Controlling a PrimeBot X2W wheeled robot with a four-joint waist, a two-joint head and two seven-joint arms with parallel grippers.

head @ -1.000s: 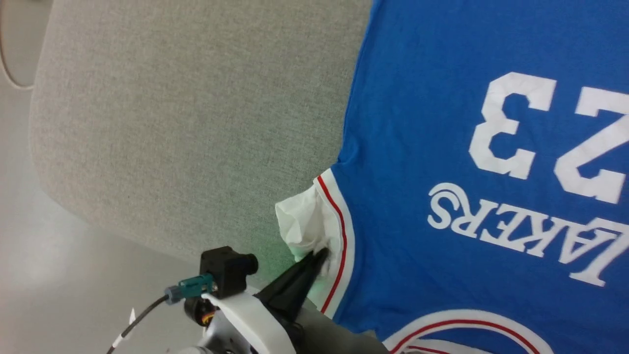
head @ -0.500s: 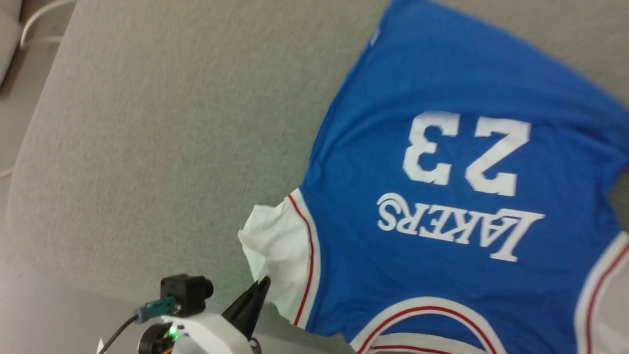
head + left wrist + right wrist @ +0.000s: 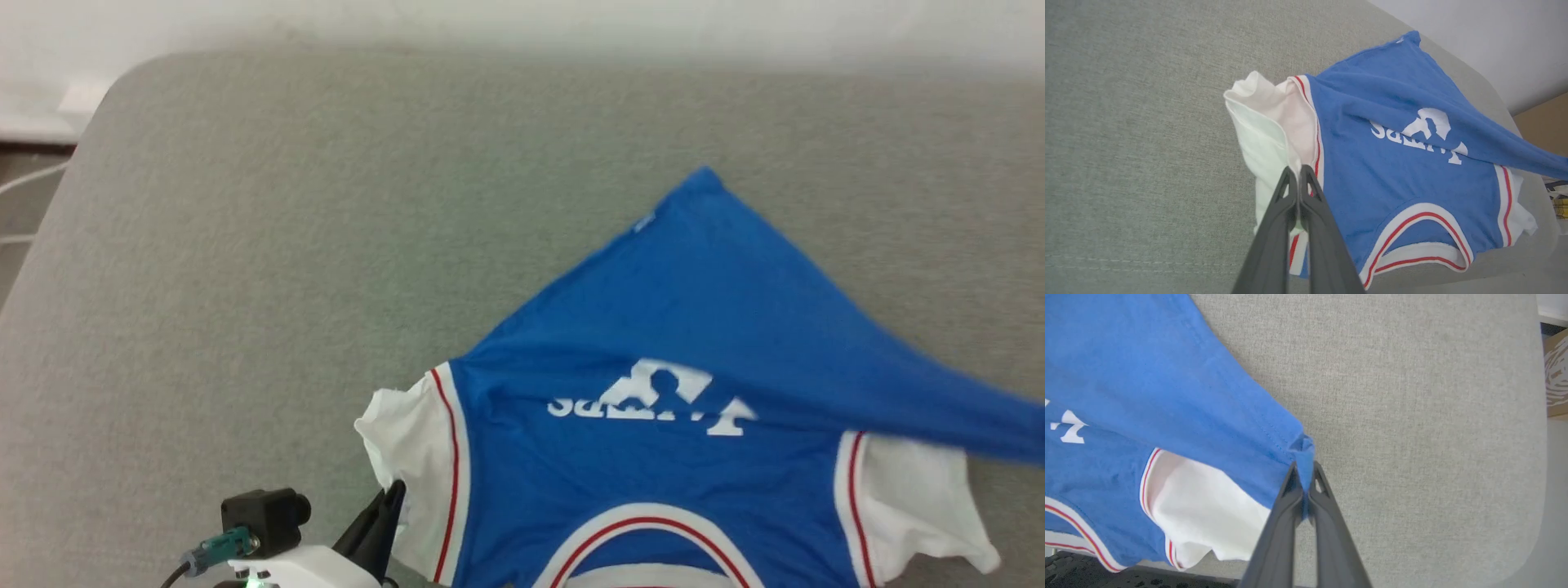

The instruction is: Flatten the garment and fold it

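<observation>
The garment, a royal blue jersey with white sleeves and red stripes, lies on a grey cushion with its collar toward me. Its far hem is drawn up and over the chest, so only part of the white lettering shows. My left gripper is shut on the white left sleeve, and its fingertips pinch the fabric. My right gripper is shut on a blue hem corner, which it holds lifted above the white right sleeve.
The grey upholstered cushion spreads wide to the left of and beyond the garment, with a pale wall behind it. Its rounded left edge drops to the floor. A tan box stands past its right edge.
The head camera has tilted up and the picture has shifted. The blue hem has come over the "23" and part of the lettering. My left gripper still pinches the sleeve.
</observation>
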